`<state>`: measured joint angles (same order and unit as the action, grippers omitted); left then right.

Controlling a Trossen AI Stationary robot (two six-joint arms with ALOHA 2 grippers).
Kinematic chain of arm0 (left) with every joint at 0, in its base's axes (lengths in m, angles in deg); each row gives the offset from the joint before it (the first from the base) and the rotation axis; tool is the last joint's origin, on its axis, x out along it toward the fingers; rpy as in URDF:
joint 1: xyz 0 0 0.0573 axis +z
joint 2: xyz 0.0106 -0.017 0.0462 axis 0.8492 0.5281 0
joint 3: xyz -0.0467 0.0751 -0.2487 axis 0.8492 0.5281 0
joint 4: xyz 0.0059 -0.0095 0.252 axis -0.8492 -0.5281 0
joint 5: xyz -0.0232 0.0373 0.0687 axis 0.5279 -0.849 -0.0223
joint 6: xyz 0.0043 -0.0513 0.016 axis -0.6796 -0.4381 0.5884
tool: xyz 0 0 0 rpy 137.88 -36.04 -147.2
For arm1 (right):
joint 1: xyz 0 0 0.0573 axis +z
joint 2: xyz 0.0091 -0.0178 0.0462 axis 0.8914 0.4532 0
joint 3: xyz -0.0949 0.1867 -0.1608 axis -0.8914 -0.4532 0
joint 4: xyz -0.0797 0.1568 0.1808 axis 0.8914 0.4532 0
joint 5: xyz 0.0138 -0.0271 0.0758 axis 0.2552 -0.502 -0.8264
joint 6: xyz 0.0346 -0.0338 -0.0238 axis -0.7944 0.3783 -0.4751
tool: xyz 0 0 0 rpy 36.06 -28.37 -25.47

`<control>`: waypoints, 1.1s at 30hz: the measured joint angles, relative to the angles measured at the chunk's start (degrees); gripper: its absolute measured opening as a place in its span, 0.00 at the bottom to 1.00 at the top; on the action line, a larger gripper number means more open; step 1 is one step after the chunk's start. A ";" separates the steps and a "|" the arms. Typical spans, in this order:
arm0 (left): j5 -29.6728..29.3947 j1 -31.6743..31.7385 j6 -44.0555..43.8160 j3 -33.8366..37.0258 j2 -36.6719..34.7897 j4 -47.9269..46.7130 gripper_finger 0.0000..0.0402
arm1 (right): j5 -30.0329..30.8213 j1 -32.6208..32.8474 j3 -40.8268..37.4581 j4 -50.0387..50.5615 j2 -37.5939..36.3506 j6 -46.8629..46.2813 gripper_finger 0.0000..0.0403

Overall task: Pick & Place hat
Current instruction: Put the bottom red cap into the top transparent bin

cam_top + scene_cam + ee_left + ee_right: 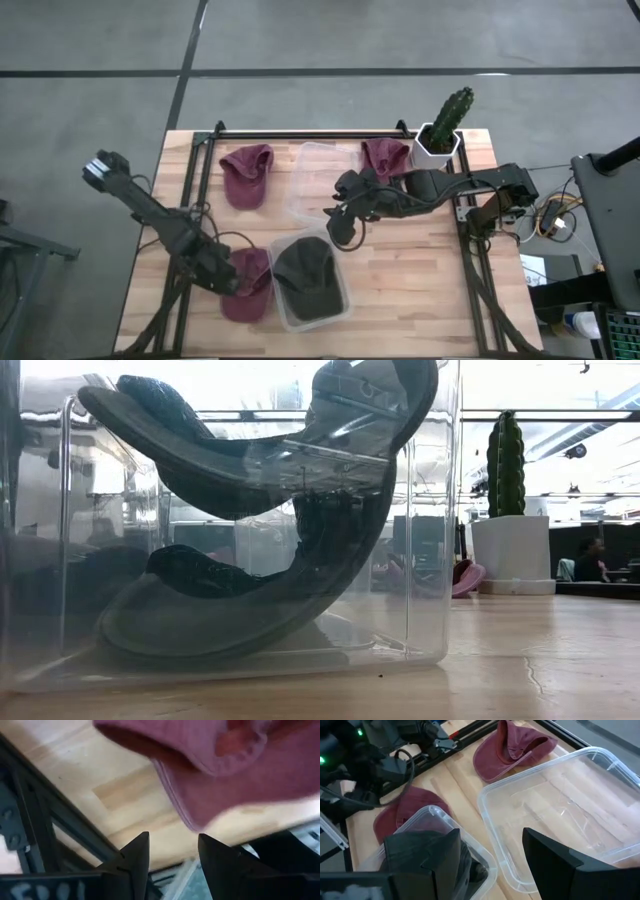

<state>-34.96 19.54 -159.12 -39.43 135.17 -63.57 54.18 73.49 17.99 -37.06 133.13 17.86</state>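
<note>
Three maroon hats lie on the wooden table: one at the far left (pixel 246 173), one at the far right (pixel 384 155) beside the cactus pot, one at the near left (pixel 250 287). A dark hat (pixel 306 277) sits inside the near clear bin (pixel 340 305). My left gripper (pixel 228 278) is open at the left edge of the near maroon hat (pixel 240 770), whose brim lies just ahead of the fingertips (pixel 139 851); no touch shows. My right gripper (pixel 343 218) hangs open above the table between the bin and the clear lid, and its wrist view shows the dark hat (pixel 427 852) below.
A clear bin (pixel 322 180) lid lies at the far middle (pixel 570 805). A cactus in a white pot (pixel 444 128) stands at the far right corner. Black frame rails (pixel 300 135) run along the table's far, left and right edges. Bare wood lies at the near right.
</note>
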 joint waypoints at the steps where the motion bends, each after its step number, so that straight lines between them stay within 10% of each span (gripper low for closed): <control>1: -0.26 -0.14 -0.01 0.66 0.44 1.58 0.40 | -0.29 0.00 0.00 0.00 0.00 0.12 0.52; 15: -2.50 -0.31 -0.81 7.32 1.63 10.29 0.39 | -1.21 0.04 0.00 0.02 0.00 2.02 0.52; 24: -5.27 -0.27 -1.63 7.55 1.70 11.13 0.04 | -1.14 -0.07 0.00 0.05 0.00 2.33 0.52; 33: -12.90 -0.42 -2.74 4.93 -2.93 1.82 0.01 | -0.97 -0.11 0.00 0.09 0.00 2.53 0.52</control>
<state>-47.86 19.12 -161.86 -34.50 132.24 -61.76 53.21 73.37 17.99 -36.97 133.13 20.38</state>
